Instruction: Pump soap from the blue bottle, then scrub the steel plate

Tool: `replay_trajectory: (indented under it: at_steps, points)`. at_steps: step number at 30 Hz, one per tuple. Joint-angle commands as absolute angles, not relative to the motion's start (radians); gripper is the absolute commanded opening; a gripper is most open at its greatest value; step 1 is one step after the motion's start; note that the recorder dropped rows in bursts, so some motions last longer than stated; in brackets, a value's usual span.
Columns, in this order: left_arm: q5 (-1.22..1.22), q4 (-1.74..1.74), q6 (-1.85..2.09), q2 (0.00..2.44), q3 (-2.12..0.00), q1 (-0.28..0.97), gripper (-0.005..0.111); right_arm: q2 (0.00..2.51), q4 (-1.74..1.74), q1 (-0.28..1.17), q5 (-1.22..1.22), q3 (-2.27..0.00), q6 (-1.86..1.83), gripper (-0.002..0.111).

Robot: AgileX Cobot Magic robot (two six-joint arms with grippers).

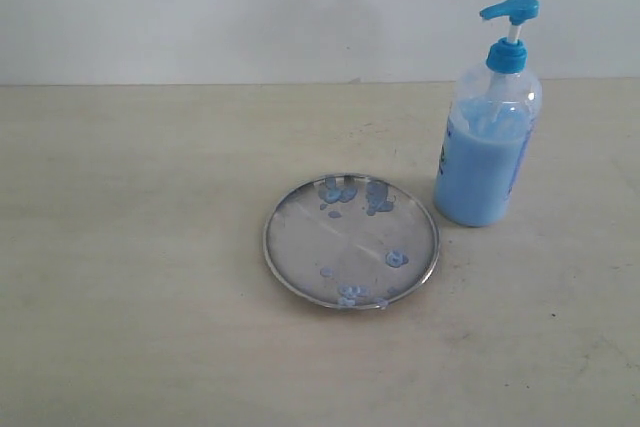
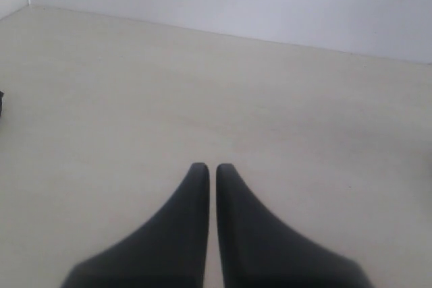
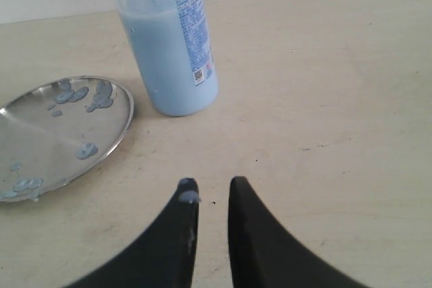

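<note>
Sitting mid-tabletop, the steel plate (image 1: 310, 237) carries several blobs of soap (image 1: 396, 259) near its rim, far side and near side both. The blue bottle (image 1: 485, 167) stands upright just beside the plate, to its right and a bit behind in the exterior view, not touching as far as I can tell. Its pump head (image 1: 510, 10) is up, nozzle pointing twd the plate side.

No arm shows in the exterior view. The right gripper (image 3: 213, 190) hangs near the bottle and plate w/ jaws slightly parted, grasping nothing; a dab of soap sits on one fingertip (image 3: 186, 187). The left gripper (image 2: 208, 170) is over bare tabletop (image 1: 130, 277), jaws clenched to a hairline gap, empty.

Judgement: w/ soap on the plate, pumping looks done or nearly so, and scrubbing is the step in hand. No sponge or brush is visible, so the next move prob. calls for bringing a gripper down onto the plate and rubbing thru the blobs, maybe w/ the other arm steadying the rim so the plate doesn't slide.
</note>
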State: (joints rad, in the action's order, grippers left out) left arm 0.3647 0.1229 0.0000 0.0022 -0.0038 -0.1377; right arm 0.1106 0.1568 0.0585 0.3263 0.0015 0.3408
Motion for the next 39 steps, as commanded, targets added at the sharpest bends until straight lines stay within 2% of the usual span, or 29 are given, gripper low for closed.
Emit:
replay_trajectory:
  at_steps: [1,5,15,22,39]
  points:
    - [0.354,0.115,-0.007,0.0,0.0,-0.13,0.004,0.101,-0.042,0.039,0.318,0.0,0.206,0.005]
    - [0.354,0.115,-0.007,0.0,0.0,-0.13,0.004,0.1,-0.173,0.039,0.274,0.0,-0.157,0.005]
    - [0.353,0.115,-0.007,0.0,0.0,-0.13,0.004,0.0,-0.165,-0.159,0.318,0.0,-0.16,0.005]
    - [0.35,0.115,-0.007,0.0,0.0,-0.13,0.004,0.0,-0.119,-0.087,0.321,0.0,-0.085,0.005]
    - [0.34,0.115,-0.007,0.0,0.0,-0.13,0.004,0.0,-0.127,-0.087,0.323,0.0,-0.088,0.005]
